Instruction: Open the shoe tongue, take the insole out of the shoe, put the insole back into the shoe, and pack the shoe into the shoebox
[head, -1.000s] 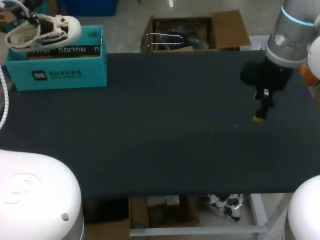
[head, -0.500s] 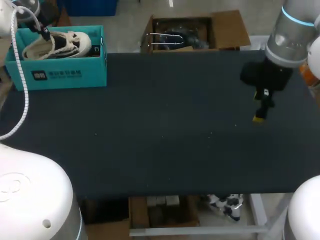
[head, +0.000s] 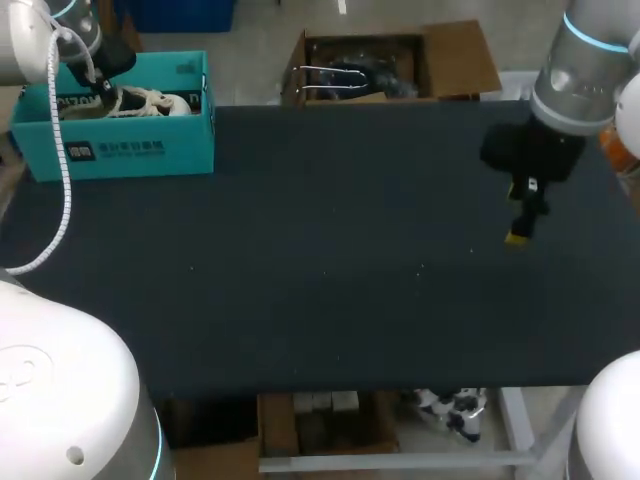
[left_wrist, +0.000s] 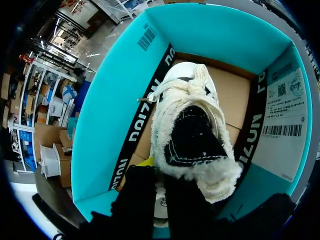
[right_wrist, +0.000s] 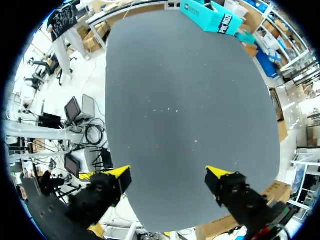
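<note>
**Shoe down in box, left gripper on its heel**

The cream canvas low-top shoe (left_wrist: 192, 107), w/ frayed edges, white laces and a black tongue, lies inside the open teal cardboard shoebox (left_wrist: 107, 105). It sits sole down on the box's brown floor, toe pointing away from the left gripper (left_wrist: 160, 172). That gripper's two black fingers (left_wrist: 136, 195) are clamped close together on the heel end w/ a strip of white btwn them. The tips are mostly hidden under the fuzzy collar; only a bit of yellow shows.

Teal walls hem the shoe in on both sides and at the toe. A black printed band runs low along the inner walls, and white barcode labels sit on one side wall.

In the head view the shoebox stands at the table's far left corner. The left arm reaches down into it from above, and a white coiled cable (head: 66, 180) hangs from that arm near the table's left edge.

The right gripper (right_wrist: 169, 175) hangs well apart from the box, over the right part of the dark grey cloth-covered table (head: 330, 270). Its fingers are spread wide over bare cloth. A few pale specks (right_wrist: 165, 110) dot the cloth near the middle.
</note>
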